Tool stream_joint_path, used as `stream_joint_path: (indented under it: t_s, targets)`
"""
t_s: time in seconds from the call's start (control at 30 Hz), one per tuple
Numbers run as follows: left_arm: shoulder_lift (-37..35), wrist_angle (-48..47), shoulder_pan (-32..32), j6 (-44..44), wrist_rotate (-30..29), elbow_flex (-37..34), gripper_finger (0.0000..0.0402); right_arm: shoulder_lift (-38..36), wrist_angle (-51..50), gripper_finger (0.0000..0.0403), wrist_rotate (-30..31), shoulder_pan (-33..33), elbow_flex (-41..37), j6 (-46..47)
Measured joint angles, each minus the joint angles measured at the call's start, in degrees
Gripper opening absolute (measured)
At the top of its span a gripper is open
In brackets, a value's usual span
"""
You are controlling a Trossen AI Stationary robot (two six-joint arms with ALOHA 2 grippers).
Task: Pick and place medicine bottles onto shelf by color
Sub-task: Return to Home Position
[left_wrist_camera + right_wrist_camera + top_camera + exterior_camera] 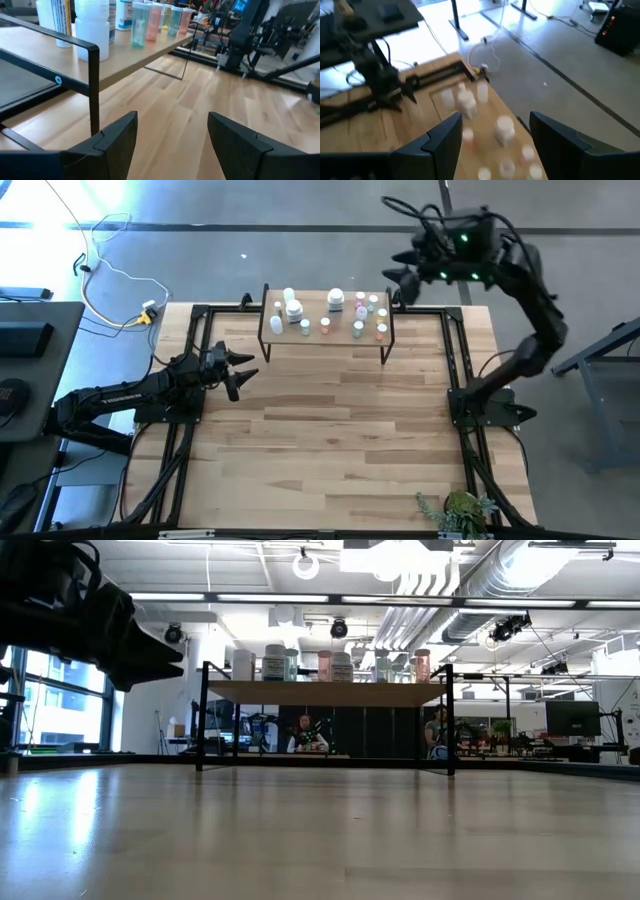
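Light-wood shelf (322, 338) full of medicine bottles (336, 300), right claw (394, 270) apart high by its end, left claw (243, 373) apart by black frame (197, 330).

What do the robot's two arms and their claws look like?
The left arm and right arm are black and jointed. Cables loop over the right wrist, where green lights glow. The left gripper and right gripper each have two dark, wedge-shaped fingers.
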Motion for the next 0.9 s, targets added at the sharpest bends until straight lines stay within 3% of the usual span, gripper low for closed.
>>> stream_joint_path:
  t_s: [0.13,0.4,0.9]
  targets:
    - [0.0,-0.1,0.0,2.3,-0.3,0.0,0.0229,-8.4,3.7,0.0222,2.9,2.1,-13.4,0.2]
    - [0.0,-0.1,0.0,2.3,-0.3,0.0,0.0229,-28.5,23.9,0.0222,3.7,4.0,-46.3,8.1]
    - [0.0,-0.1,0.0,2.2,-0.3,0.0,0.0229,-55.2,46.3,0.0222,3.6,11.0,-85.5,18.7]
